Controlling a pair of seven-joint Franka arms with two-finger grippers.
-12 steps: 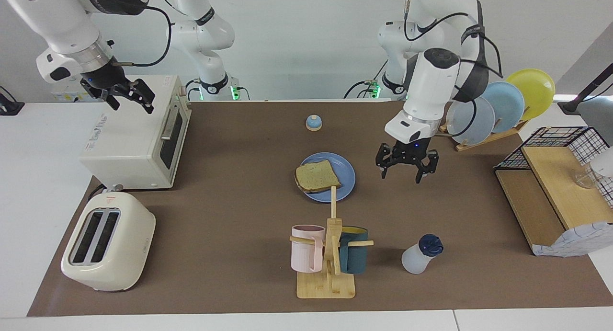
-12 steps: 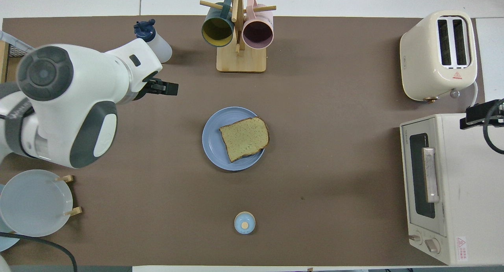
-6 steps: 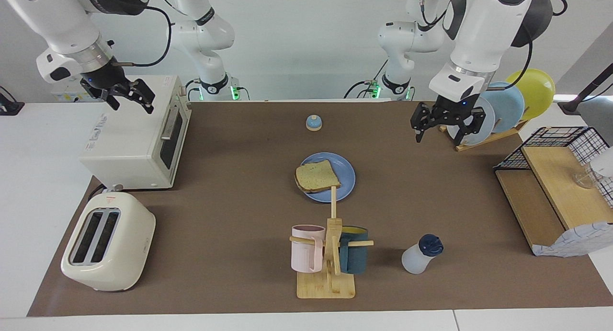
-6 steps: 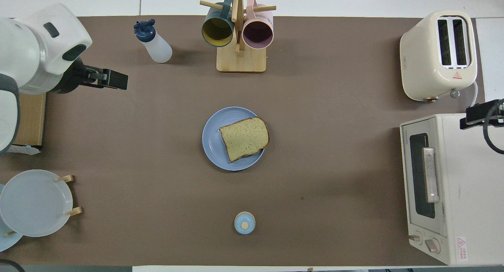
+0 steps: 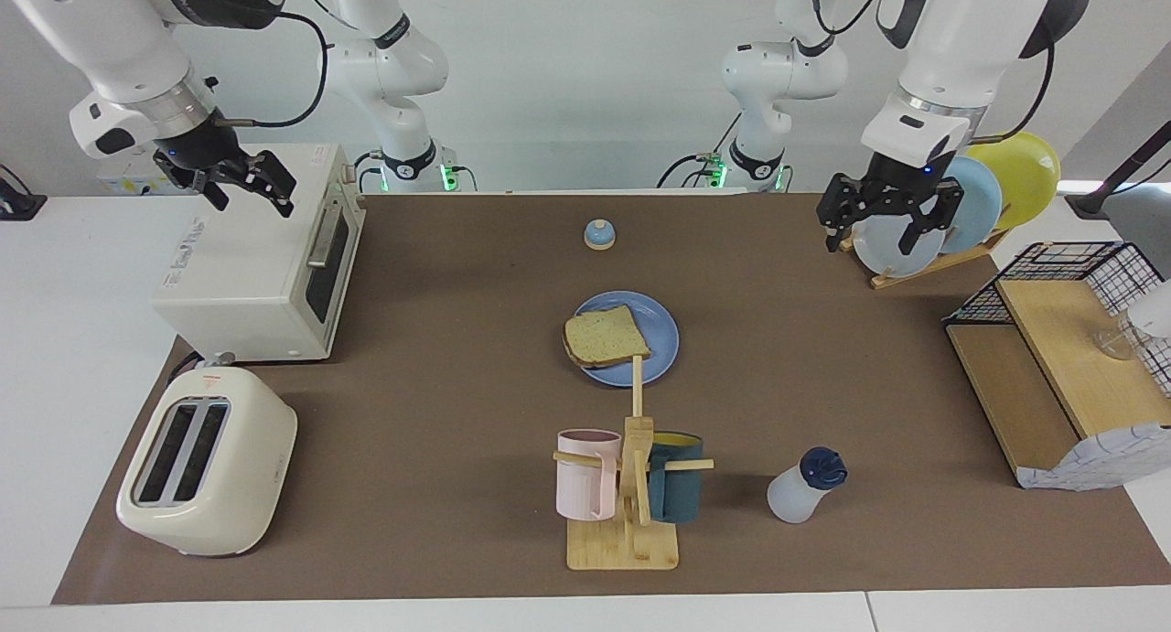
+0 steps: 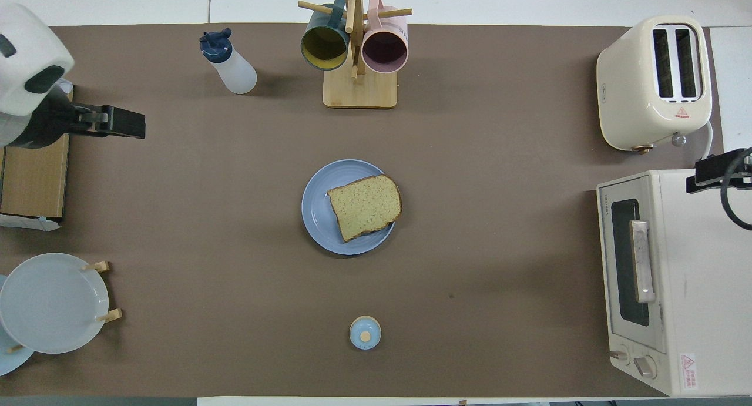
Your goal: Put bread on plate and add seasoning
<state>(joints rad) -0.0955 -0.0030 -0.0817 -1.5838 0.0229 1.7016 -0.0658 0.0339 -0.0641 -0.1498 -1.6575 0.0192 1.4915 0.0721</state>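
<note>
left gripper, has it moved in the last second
Yes. The left gripper, open and empty, rose from beside the plate and now hangs over the table.

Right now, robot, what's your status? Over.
Left gripper open, up over the table. Right gripper open over the oven, waiting. Bread on plate. Seasoning untouched, nothing blocking it.

Both arms [image 5: 951, 37] have glossy white rounded shells with dark grey joint bands, loose black cables, black grippers and green lights at their bases.
</note>
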